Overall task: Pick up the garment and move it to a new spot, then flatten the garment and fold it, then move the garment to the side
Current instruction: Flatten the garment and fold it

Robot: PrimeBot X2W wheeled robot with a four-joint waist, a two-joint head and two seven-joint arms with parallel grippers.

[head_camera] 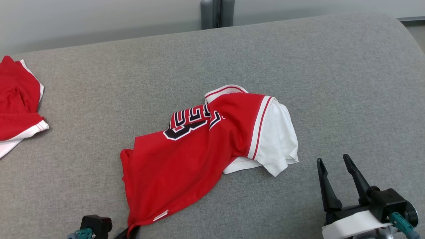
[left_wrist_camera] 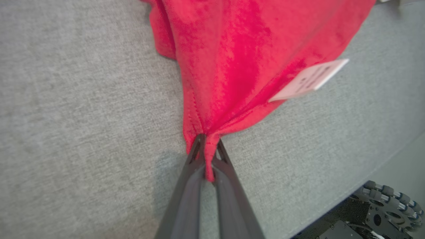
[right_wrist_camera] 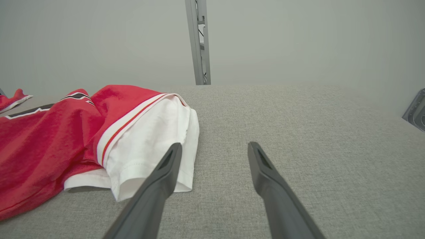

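worktop [head_camera: 332, 83]: wide, covered in grey woven cloth, far right corner rounded | wall [head_camera: 99, 23]: plain pale grey, just behind the worktop's far edge | post [head_camera: 217, 13]: grey metal upright against the wall, mid-back | floor [left_wrist_camera: 405, 166]: pale grey strip past the near edge | light: soft, even, faint shadows

Ahead of the right gripper [head_camera: 333, 158] and out to its right, the grey cushion [head_camera: 348, 83] lies bare to its far edge. Just left of it a white sleeve [head_camera: 279, 136] humps up. The shirt [head_camera: 179, 159] sprawls ahead of the left gripper [left_wrist_camera: 207, 142]; bare cushion runs leftward from it to another red garment [head_camera: 16, 103].
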